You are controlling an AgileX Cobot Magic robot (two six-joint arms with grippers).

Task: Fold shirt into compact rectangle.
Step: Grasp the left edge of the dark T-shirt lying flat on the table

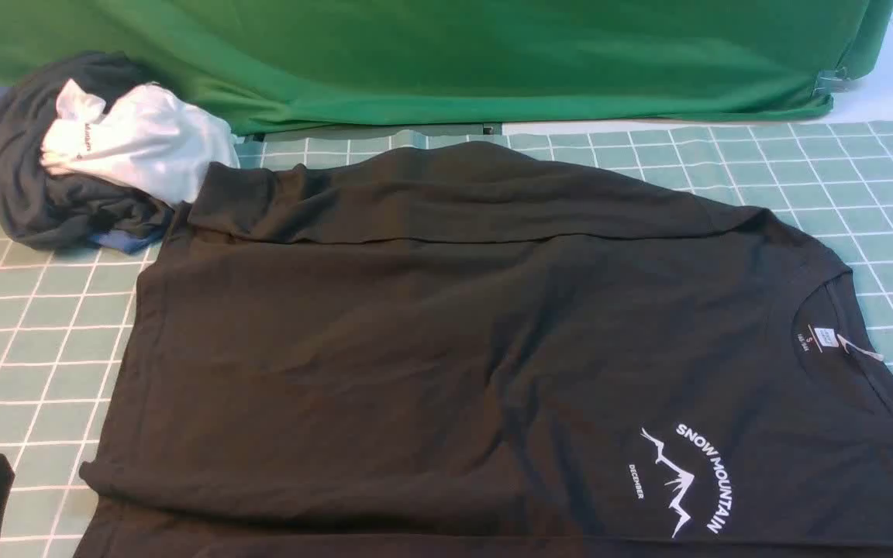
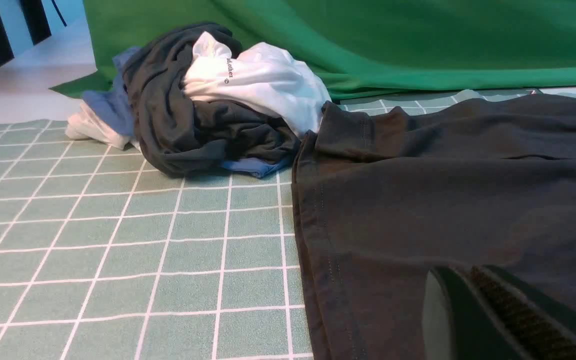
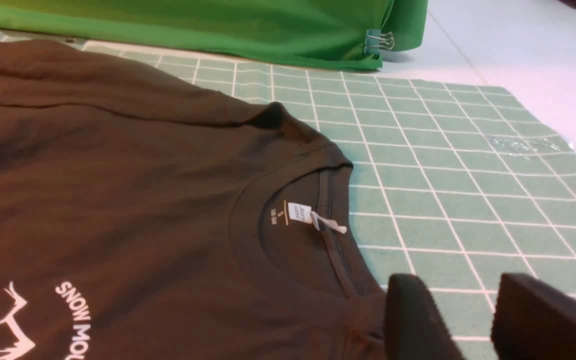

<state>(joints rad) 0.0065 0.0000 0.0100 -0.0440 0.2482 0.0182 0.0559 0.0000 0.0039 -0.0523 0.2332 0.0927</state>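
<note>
The right fingers (image 3: 415,315) are two blocky, matte black prongs with rounded tips. The left fingers (image 2: 473,320) are black as well; one carries a ribbed, dark brownish strip (image 2: 518,312) along its length, with a smooth dark grey surface (image 2: 433,315) beside it.

The shirt (image 1: 446,349) runs past the front view's lower edge; its neck label (image 3: 299,212) is illegibly small.

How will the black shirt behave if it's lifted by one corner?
The shirt would probably droop limp: it lies flat and creased. It is likely light, since the cloth looks thin. The sleeve folded across it may slip off.
</note>
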